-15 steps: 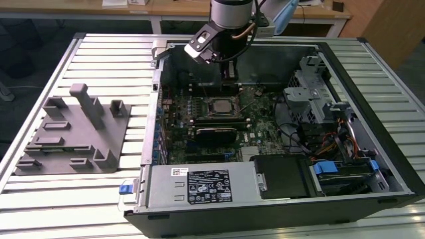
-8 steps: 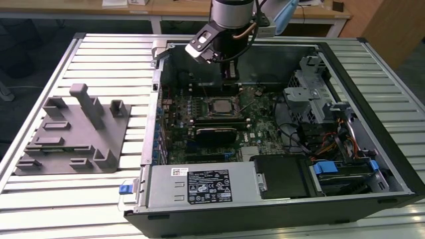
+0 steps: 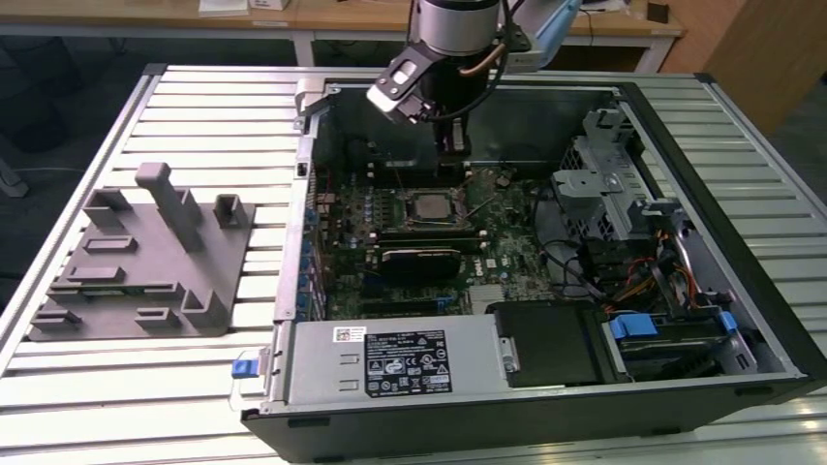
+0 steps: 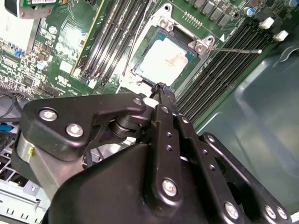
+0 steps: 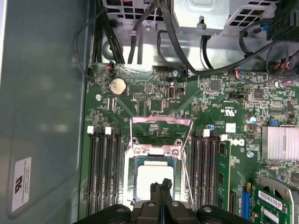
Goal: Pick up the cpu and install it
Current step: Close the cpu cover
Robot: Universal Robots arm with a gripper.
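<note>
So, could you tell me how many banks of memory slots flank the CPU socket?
2. The first bank runs along one side of the socket holding the cpu, the second bank along the opposite side. The gripper covers their near ends.

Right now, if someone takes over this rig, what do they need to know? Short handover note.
The hand is shut, holds nothing and hangs low over the socket.
The cpu lies flat in the socket, silver top up, right under the fingertips. Contact cannot be told.
Done: cpu is in the socket.
Left: the retaining frame stands open, not closed over the cpu.
</note>
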